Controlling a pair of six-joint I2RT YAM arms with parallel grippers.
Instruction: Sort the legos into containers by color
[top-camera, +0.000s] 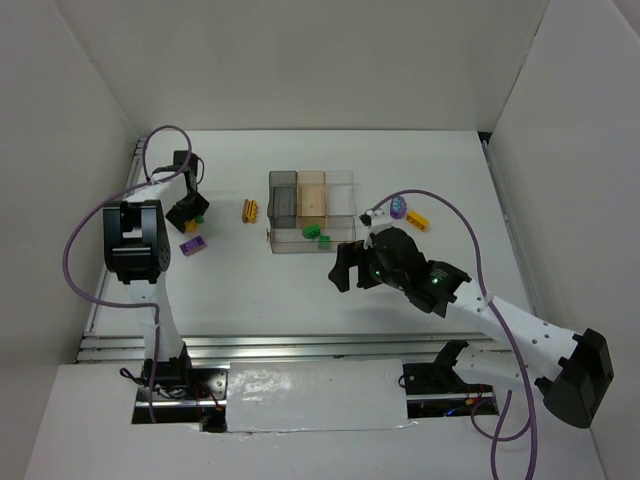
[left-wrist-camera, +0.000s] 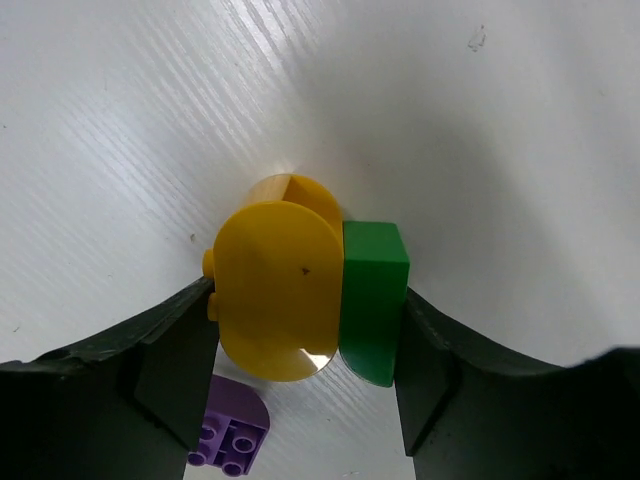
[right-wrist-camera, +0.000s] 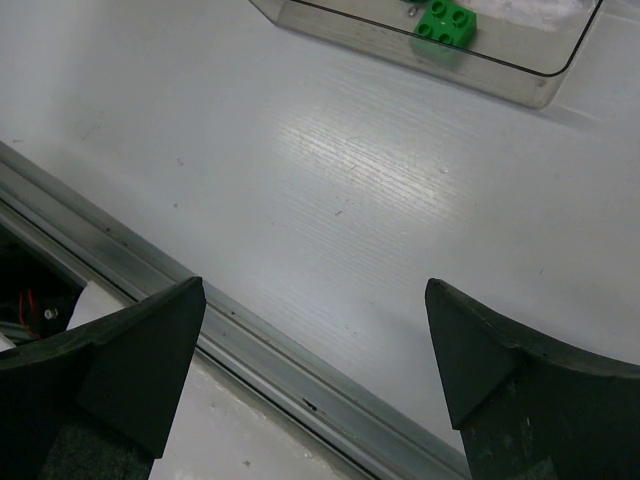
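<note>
Left claw (left-wrist-camera: 305, 330), far-left counter (left-wrist-camera: 450, 120): pinching rounded yellow plastic brick (left-wrist-camera: 275, 300) and green plastic brick (left-wrist-camera: 372, 300) together, so mixed colours may share one compartment of the clear plastic tray (top-camera: 312, 251); right claw (right-wrist-camera: 312, 300) spread, empty.

Eight legos (top-camera: 250, 209), one divided tray (top-camera: 341, 193)

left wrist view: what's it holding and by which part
Left gripper pinches a yellow rounded plastic brick and green plastic brick together, by their outer sides. Right gripper: empty.
</note>
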